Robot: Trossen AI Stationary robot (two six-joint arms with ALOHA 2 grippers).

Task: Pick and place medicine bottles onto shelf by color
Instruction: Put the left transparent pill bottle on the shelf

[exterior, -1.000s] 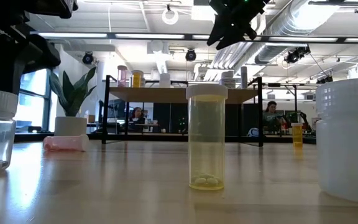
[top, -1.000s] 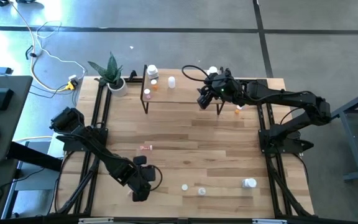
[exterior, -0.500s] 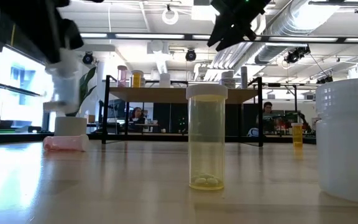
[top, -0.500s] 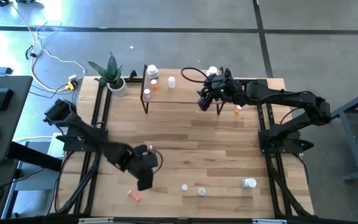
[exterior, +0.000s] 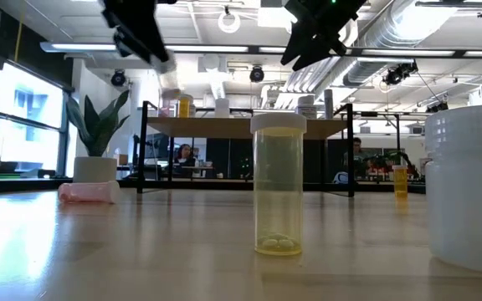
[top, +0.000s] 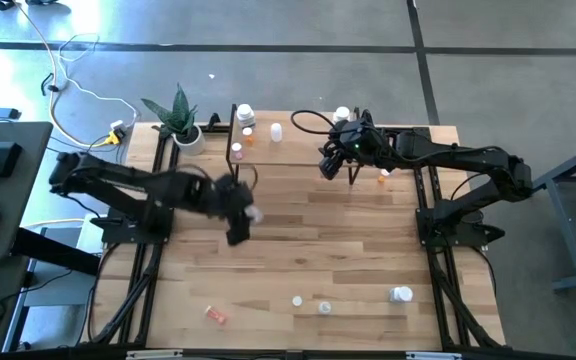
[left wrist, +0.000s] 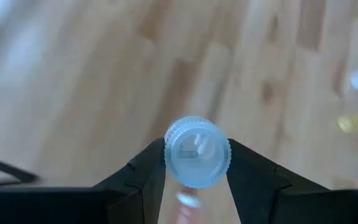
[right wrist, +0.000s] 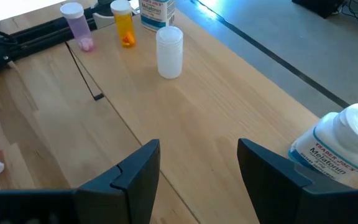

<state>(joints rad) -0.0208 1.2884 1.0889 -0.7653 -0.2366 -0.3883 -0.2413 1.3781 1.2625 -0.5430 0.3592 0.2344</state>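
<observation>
Roughly five bottles on the light-wood shelf (top: 298, 150); about five remain on tabletop, mostly 6 o'clock. Left pincer (left wrist: 197, 163) clamps a white-capped clear vial (left wrist: 197, 152) mid-carry. Right pincer (right wrist: 197, 163) gapes empty above shelf.

Pale plank surface (top: 298, 250) striped in light and tan wood. Black left claw (left wrist: 197, 177) grips a translucent bluish-white cap (left wrist: 197, 152). On the light-wood shelf (right wrist: 229, 93): a pink vial (right wrist: 78, 26), an orange bottle (right wrist: 123, 23), a white bottle (right wrist: 169, 52).
</observation>
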